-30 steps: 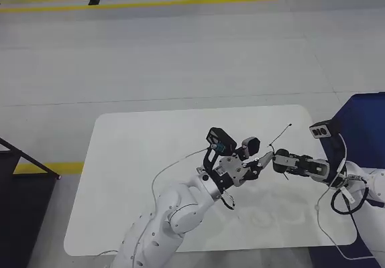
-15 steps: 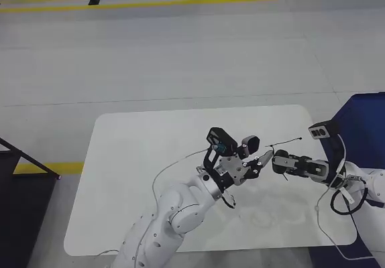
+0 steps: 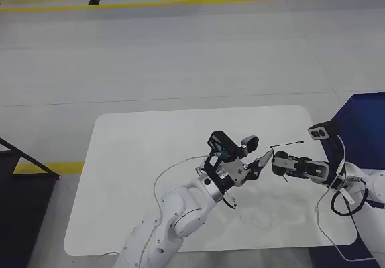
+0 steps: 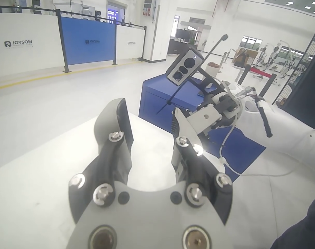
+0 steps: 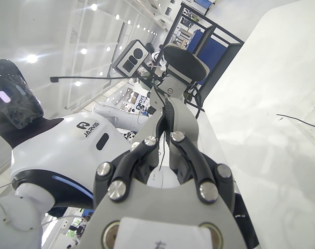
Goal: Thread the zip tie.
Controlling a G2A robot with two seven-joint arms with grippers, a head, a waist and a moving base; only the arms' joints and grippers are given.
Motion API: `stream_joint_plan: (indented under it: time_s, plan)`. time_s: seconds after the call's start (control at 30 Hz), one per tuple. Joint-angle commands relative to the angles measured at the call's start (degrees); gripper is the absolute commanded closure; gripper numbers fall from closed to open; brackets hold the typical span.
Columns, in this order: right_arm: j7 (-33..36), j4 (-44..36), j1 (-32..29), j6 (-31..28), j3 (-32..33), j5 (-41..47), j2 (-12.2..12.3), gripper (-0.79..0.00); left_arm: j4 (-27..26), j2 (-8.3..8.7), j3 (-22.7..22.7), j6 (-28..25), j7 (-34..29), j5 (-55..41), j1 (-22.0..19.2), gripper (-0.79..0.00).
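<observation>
Hidden: the stretch of the zip tie [image 5: 95,78] that lies between the pads of the right gripper [image 5: 164,97] is covered by them. Only a thin tail shows again lower down, by the knuckles.
Hard to make out: in the left wrist view the right gripper's tips sit behind one finger of the left gripper [image 4: 152,123], so where the tie meets them cannot be seen there.
Container: a faint clear-edged thing [image 5: 309,130] lies on the table [image 3: 145,174], cut off by the edge of the right wrist view. Thin black strands [image 5: 289,117] lie by it — inside or beside, I cannot tell.
Right gripper: closed tight on the zip tie.
Left gripper: jaws partly open with nothing between them. It is just beside the right gripper's tips; whether they touch cannot be told.
Zip tie: held in the air above the right part of the table. Its long part sticks out sideways from the right gripper's tips, with the small square head at the free end, and in the top view it points toward the blue cabinet [image 3: 373,127].
Blue cabinet: stands at the table's right side.
</observation>
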Motion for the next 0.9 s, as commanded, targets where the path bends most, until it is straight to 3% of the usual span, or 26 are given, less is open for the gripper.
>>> stream_joint_plan:
  time_s: [0.0, 0.27, 0.67, 0.87]
  plan:
    - [-0.1, -0.1, -0.1, 0.0, 0.0, 0.0, 0.0, 0.0, 0.0, -0.01, 0.1, -0.2, 0.3, 0.3, 0.1, -0.286]
    - [-0.5, -0.6, -0.6, 0.2, 0.2, -0.2, 0.0, 0.0, -0.1, -0.02, -0.2, -0.2, 1.6, 0.9, 0.5, -0.231]
    - [-0.7, -1.2, -1.1, 0.7, 0.3, -0.5, 0.0, 0.0, -0.4, 0.07, -0.4, -0.8, 2.6, 3.0, 1.0, -0.24]
    - [-0.7, -1.3, -1.2, 0.8, 0.3, -0.4, 0.0, 0.0, -0.4, 0.09, -0.4, -1.4, 3.0, 3.4, 1.1, -0.209]
